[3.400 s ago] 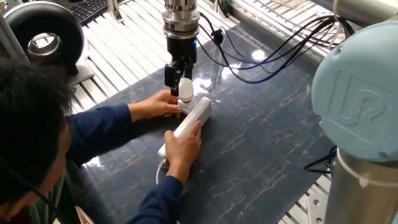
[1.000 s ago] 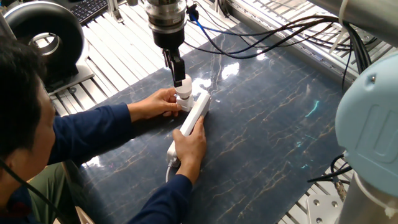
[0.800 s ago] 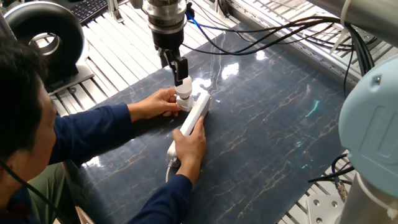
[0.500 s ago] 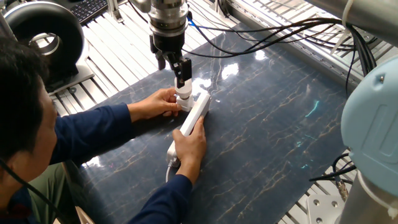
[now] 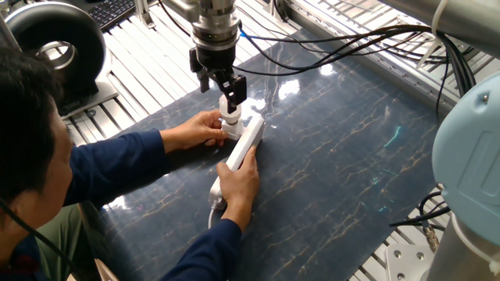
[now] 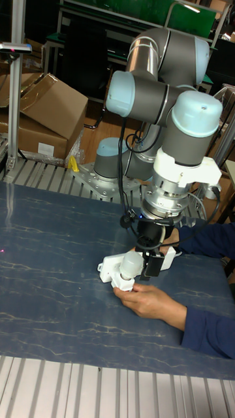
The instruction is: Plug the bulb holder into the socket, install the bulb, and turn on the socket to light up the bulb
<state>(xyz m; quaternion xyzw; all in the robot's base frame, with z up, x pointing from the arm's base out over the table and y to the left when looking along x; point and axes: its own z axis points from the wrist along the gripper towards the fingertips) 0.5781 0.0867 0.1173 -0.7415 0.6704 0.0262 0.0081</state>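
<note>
Nearest, pinning the socket (image 5: 244, 142) flat with one human hand (image 5: 238, 183); steadying the bulb holder (image 5: 231, 131), plugged in at the far end, with the other hand (image 5: 199, 129). Above, opened almost fully, clear of the bulb (image 5: 228, 109) seated in the holder. Turned about the bulb's axis within the last second, going by the gripper (image 5: 225, 92): probably screwing in, switching on still to do.

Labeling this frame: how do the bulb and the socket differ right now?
The bulb is small and rounded, standing upright; the socket is a long flat strip lying on the table. The bulb sits in the holder, clear of the gripper's fingers; the socket is held down by a person's hands. Both are white.
</note>
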